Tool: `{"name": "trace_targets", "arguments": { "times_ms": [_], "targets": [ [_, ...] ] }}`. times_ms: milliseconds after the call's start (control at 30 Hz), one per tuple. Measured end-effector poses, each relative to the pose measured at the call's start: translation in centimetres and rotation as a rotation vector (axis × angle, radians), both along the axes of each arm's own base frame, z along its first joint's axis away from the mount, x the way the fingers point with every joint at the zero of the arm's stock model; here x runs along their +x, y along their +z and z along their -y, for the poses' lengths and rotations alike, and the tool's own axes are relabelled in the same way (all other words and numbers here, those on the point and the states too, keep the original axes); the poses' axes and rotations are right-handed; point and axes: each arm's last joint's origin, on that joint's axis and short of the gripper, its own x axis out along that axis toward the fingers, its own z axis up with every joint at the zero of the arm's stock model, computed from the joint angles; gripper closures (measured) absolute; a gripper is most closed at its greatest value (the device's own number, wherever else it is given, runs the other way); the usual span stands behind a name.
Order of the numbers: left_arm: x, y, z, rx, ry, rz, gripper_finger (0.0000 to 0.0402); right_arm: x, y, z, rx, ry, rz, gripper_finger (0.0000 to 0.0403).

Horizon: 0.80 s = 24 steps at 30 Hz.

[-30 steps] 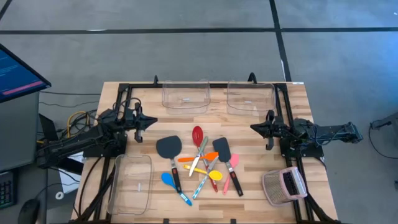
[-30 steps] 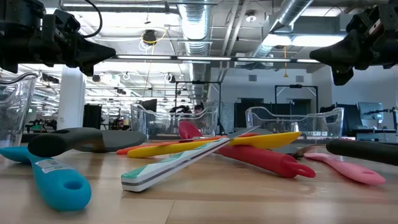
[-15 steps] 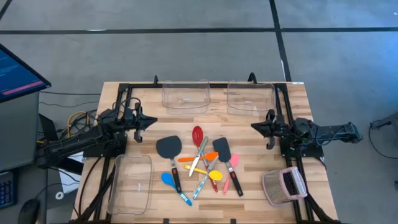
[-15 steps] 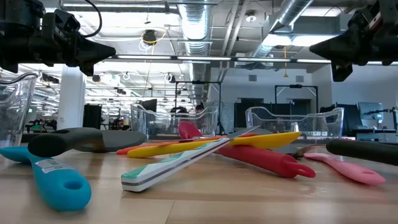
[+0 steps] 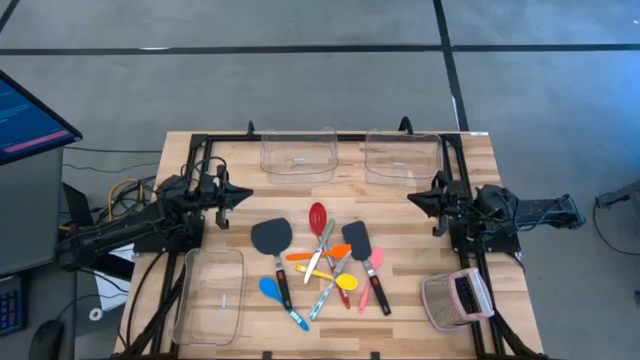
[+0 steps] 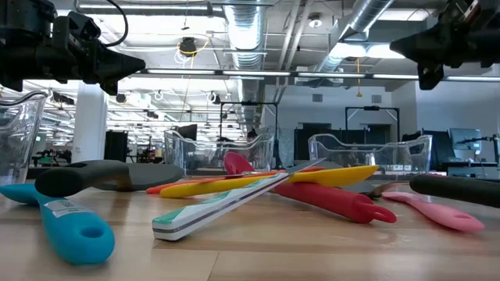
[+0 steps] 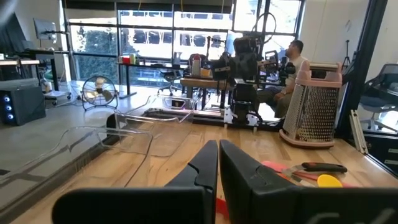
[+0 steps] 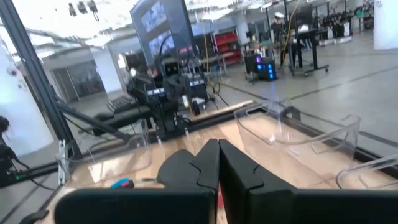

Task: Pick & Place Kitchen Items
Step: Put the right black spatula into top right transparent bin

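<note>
Wood-plank table (image 5: 410, 300), heap of smooth plastic long-handled utensils (image 5: 322, 262), clear bins (image 5: 298, 153).

Grey floor (image 5: 300, 90) with dark seams is seen around the wooden table (image 5: 400, 310). Exposed silver ducts (image 6: 248, 31) and strip lights are hung overhead. Big windows (image 7: 155, 43), desks and a floor fan (image 7: 99, 96) are spotted beyond, plus a monitor (image 5: 30, 115) beside the table.
</note>
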Motion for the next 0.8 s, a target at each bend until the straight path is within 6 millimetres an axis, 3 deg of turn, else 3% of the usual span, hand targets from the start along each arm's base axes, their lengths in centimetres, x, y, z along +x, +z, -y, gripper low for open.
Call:
{"name": "trace_targets", "arguments": {
  "times_ms": [367,800],
  "targets": [
    [0.0,0.0,0.0,-0.001,0.005,0.000,0.0394,3.0,2.0,-0.3,-0.017,0.000,-0.189,0.0403],
    [0.0,0.0,0.0,-0.001,0.004,-0.001,0.0394,7.0,8.9,-0.6,0.146,-0.030,-0.497,0.0403]
  ]
}}
